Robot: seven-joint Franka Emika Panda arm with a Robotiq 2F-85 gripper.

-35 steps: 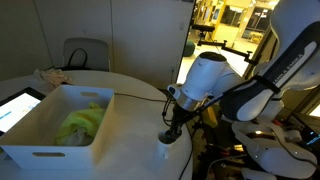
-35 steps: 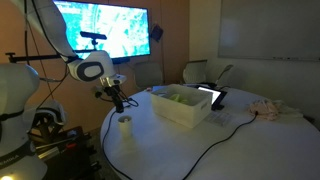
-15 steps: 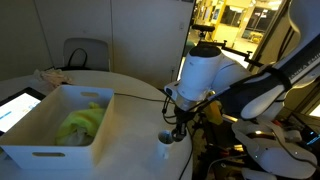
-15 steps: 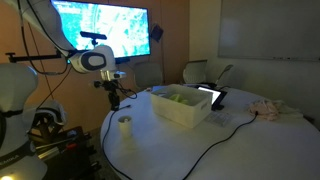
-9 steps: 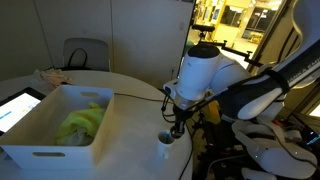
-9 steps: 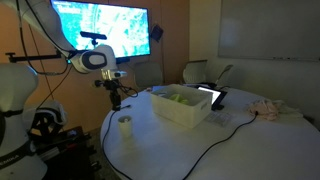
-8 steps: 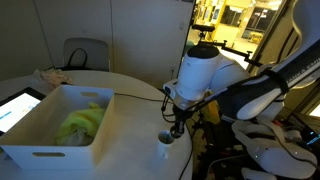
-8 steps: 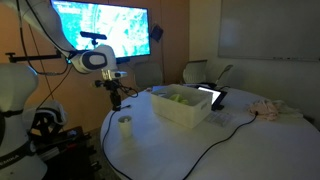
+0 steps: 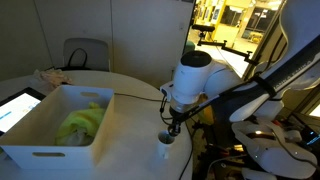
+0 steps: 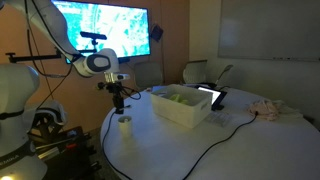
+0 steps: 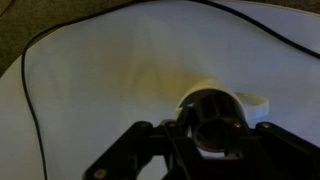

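Fingers (image 11: 150, 140): pinching a dark pen-like stick (image 11: 210, 120), we judge.
Stick: hangs just above white cup (image 9: 165, 143), near worktop (image 9: 125, 125) edge.
Handling: light, stiff, slippery; we grip mid-barrel.

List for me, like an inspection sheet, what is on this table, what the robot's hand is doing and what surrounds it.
Surface: round white table, dimly lit.
Job's things: small white cup, upright near the table edge, under the hand.
Clutter: white bin holding yellow-green fabric; tablet beside the bin; pinkish cloth at the far side.
Hand: hand hangs over the cup; the wrist view shows something dark and round between its fingers; they are nearly shut on it.
Cables: black cable snakes across the table.
Surroundings: lit wall screen; chair.
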